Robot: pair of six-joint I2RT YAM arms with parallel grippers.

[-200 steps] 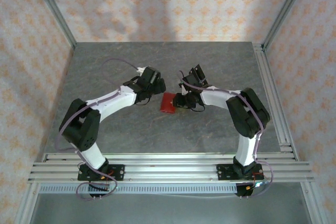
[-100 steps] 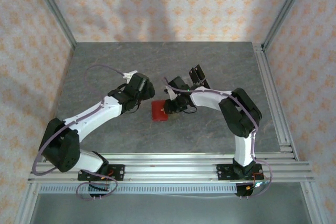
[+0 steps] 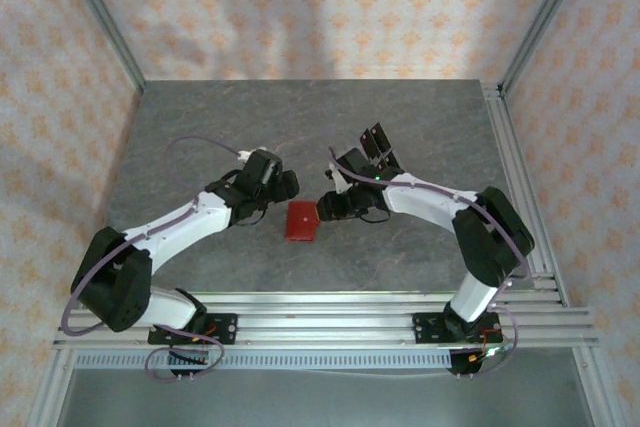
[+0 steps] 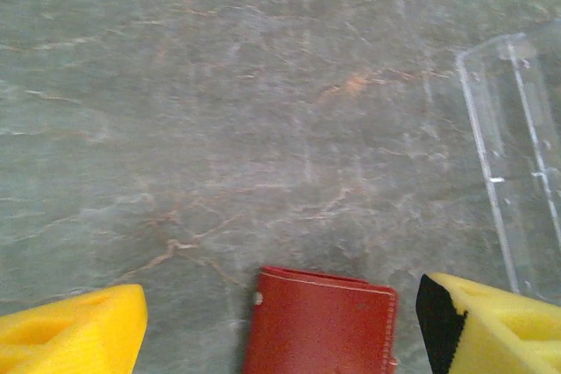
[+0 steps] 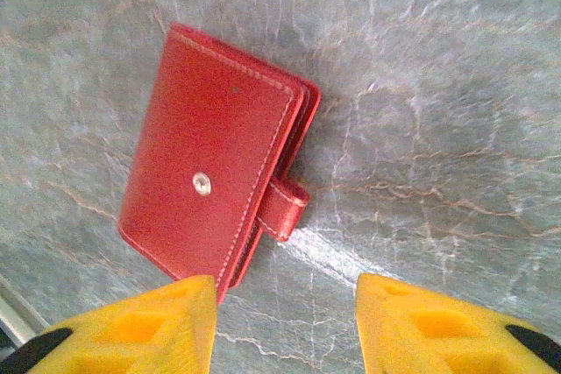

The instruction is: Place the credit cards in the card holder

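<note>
The card holder [image 3: 302, 222], a red wallet, lies shut and flat on the grey table between my two grippers. In the right wrist view the card holder [image 5: 210, 164] shows its snap stud and its strap tab. My right gripper [image 5: 285, 326] is open just off the wallet's near corner, with only bare table between the yellow fingers [image 5: 131, 330]. My right gripper [image 3: 335, 205] sits just right of the wallet. My left gripper [image 3: 288, 189] hovers just up-left of it, open, and in the left wrist view the card holder [image 4: 320, 326] lies between the spread fingers [image 4: 70, 335]. The credit cards are out of view.
A clear plastic rectangular piece [image 4: 517, 172] lies on the table at the right of the left wrist view. Aluminium rails [image 3: 320, 312] run along the near edge, and a frame rail [image 3: 520, 177] lines the right side. Patterned walls enclose the table [image 3: 200, 117].
My right gripper carried the wallet left and nearer, then opened and let it go on the table. The left arm swung left and nearer, its gripper still open.
</note>
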